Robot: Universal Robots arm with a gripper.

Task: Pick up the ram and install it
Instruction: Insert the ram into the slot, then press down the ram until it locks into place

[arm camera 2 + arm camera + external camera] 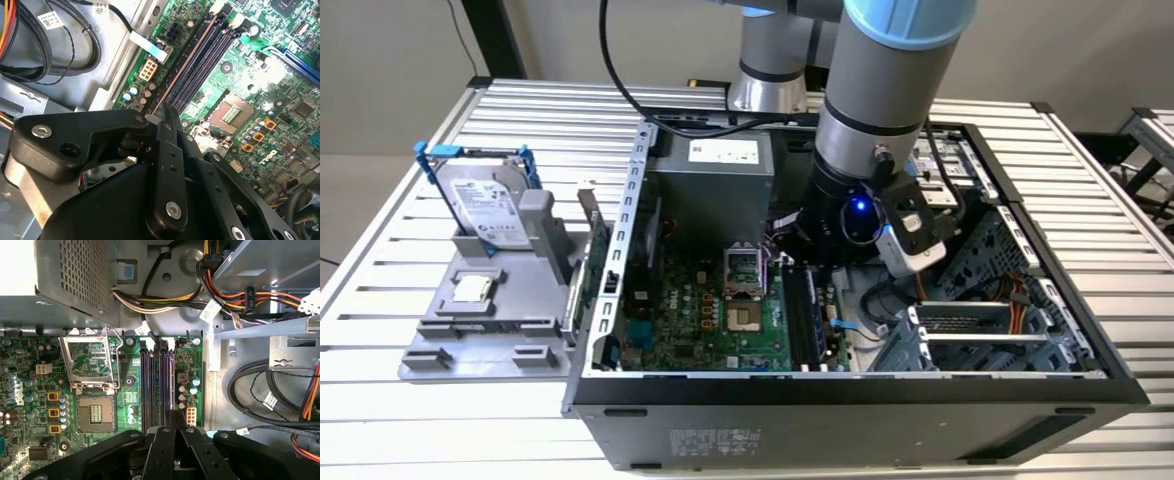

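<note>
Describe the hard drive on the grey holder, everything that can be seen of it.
The hard drive is a flat silver metal box with a white label across its face. It is clipped into a blue frame whose ends stick out at its upper corners. It stands on edge, leaning back slightly, with its lower end slotted into the grey holder. The holder sits on the slatted table, to the exterior view's left of the open computer case. Only the frame and holder touch it.

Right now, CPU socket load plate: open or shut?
Open. In the first wrist view the load plate is flipped back beside the socket, whose contact grid lies bare with no processor in it.
</note>
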